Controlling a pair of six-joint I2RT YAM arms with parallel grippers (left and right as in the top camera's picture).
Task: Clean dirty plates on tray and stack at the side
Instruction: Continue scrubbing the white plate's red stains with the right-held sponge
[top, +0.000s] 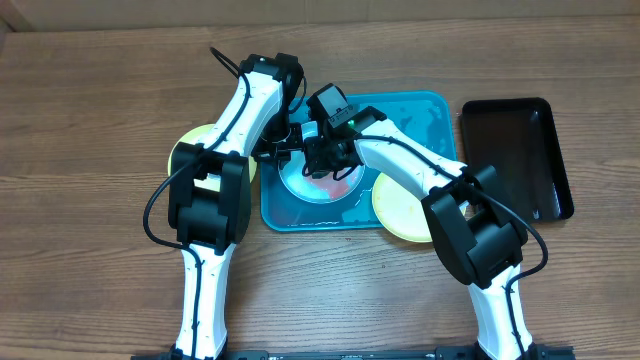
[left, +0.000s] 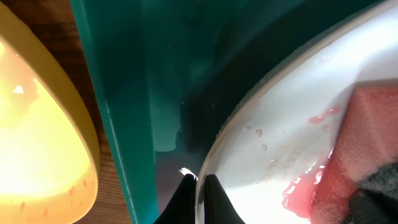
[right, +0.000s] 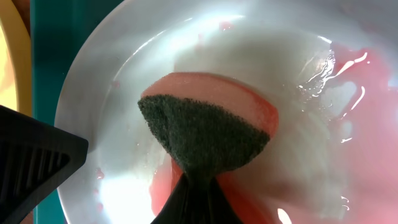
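A white plate with wet red smears lies in the left half of the teal tray. My left gripper is shut on this plate's rim at its left edge. My right gripper is shut on a pink sponge with a dark green scouring face, pressed onto the plate's middle. One pale yellow plate sits on the table left of the tray. Another yellow plate lies at the tray's near right corner.
A black tray stands on the wooden table right of the teal tray. The left gripper's black body shows at the plate's edge in the right wrist view. The left arm reaches over the tray's left edge, the right arm over its right side.
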